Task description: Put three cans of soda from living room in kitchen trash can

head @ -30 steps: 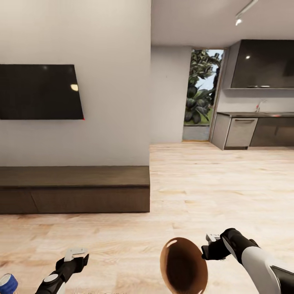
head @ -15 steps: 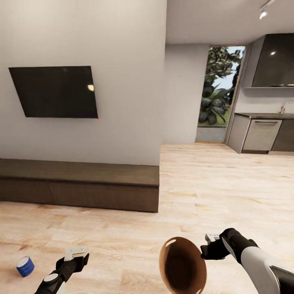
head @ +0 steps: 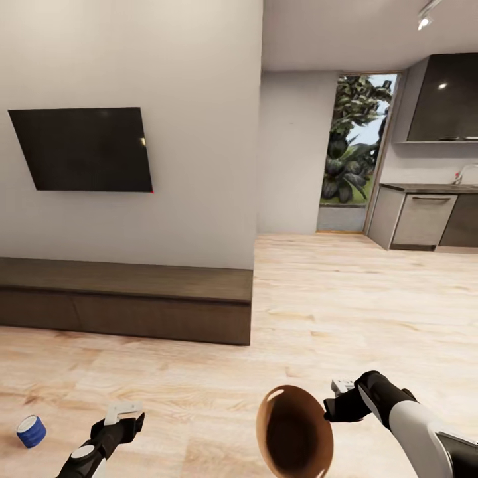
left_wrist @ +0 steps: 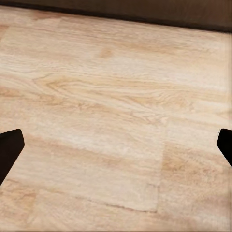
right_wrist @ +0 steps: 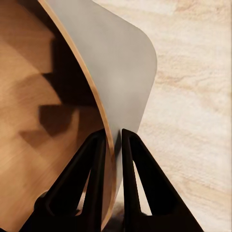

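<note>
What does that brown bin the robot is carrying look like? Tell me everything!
The tash can is a round bin, glossy brown and dark inside, with a thin rim and a paler grey-looking outer wall in the right wrist view. It looks empty as far as its inside shows. It hangs above the wood floor, its mouth facing the head camera. The right gripper pinches its rim, one of the jaws inside and one outside.

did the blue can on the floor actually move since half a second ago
No. The blue can sits further left of the TV bench end now, but the whole view shifted with the camera, so that is parallax.
</note>
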